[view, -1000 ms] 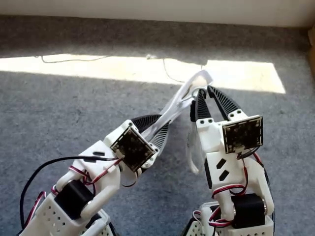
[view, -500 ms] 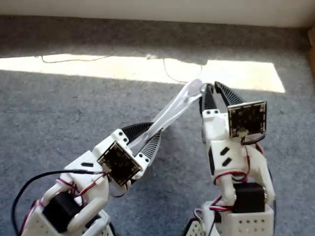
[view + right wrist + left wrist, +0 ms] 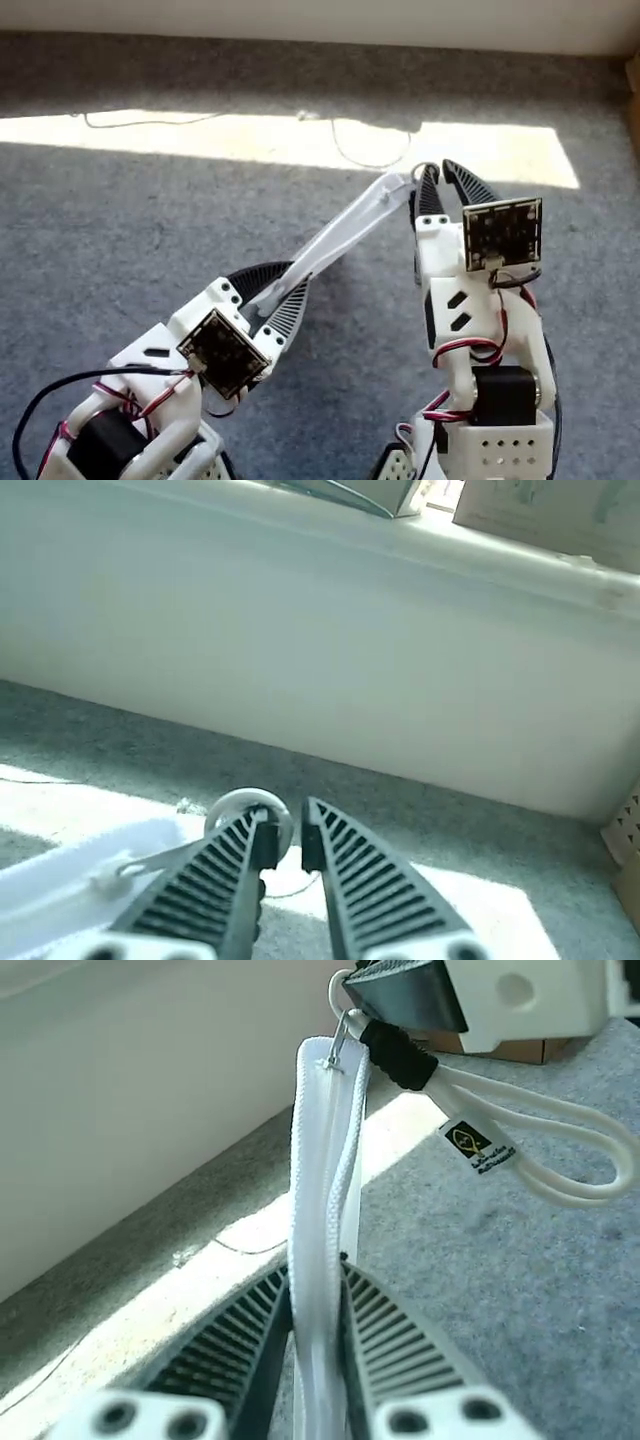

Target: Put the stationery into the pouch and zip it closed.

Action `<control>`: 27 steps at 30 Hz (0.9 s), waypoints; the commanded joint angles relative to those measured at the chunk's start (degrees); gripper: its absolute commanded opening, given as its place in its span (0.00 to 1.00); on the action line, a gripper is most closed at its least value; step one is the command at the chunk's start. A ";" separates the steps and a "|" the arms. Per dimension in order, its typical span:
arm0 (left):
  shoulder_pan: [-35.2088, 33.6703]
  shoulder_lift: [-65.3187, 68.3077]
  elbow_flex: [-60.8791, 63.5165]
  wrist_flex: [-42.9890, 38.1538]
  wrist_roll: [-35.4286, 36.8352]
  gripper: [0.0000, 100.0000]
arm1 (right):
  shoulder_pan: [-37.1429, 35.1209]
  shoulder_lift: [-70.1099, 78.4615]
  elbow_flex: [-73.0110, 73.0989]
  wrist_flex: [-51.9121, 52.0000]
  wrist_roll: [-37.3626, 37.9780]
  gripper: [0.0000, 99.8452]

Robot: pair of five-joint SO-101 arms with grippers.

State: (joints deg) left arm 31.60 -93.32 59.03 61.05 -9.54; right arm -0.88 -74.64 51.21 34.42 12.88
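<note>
Grey carpet (image 3: 120,220) covered the frame in the high view, with a sunlit band (image 3: 200,140) across the upper part and a white wall (image 3: 300,15) along the top edge. Left arm sat lower left, right arm lower right to centre right.

White pouch (image 3: 335,235) was off the carpet, pulled taut on a diagonal from lower left to upper right between the two grippers.

Left gripper (image 3: 297,275) was clamped on the lower-left end of the pouch; in the left wrist view its ribbed fingers (image 3: 385,1325) pressed together on the pouch's (image 3: 320,1160) zipper edge.

Right gripper (image 3: 438,170) was at the pouch's upper-right end, fingers nearly together, pinching the pull ring (image 3: 245,793) at the zipper end, pouch (image 3: 60,880) at lower left of that view.

White cord loop (image 3: 560,1150) with a small tag (image 3: 470,1145) hung from the right gripper's (image 3: 400,990) grip point, upper right of the left wrist view.

Thin cable (image 3: 340,148) lay on the sunlit band, upper centre.
</note>
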 commanded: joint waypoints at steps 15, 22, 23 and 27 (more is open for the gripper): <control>-17.71 -1.45 -1.45 -6.59 -4.04 0.00 | -9.71 -0.31 -12.62 28.88 -0.79 0.18; -26.59 -1.45 -1.71 -11.87 -9.14 0.00 | -15.96 -0.31 -18.07 38.99 -4.75 0.18; -27.56 -1.45 -1.71 -12.66 -9.76 0.00 | -16.40 -0.31 -17.89 39.52 -5.01 0.18; -29.14 -1.45 -1.71 -14.86 -12.84 0.00 | -16.84 -0.31 -17.71 40.04 -5.19 0.18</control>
State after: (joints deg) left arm 3.82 -93.76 59.30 50.07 -19.47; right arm -16.97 -75.34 36.44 74.15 8.48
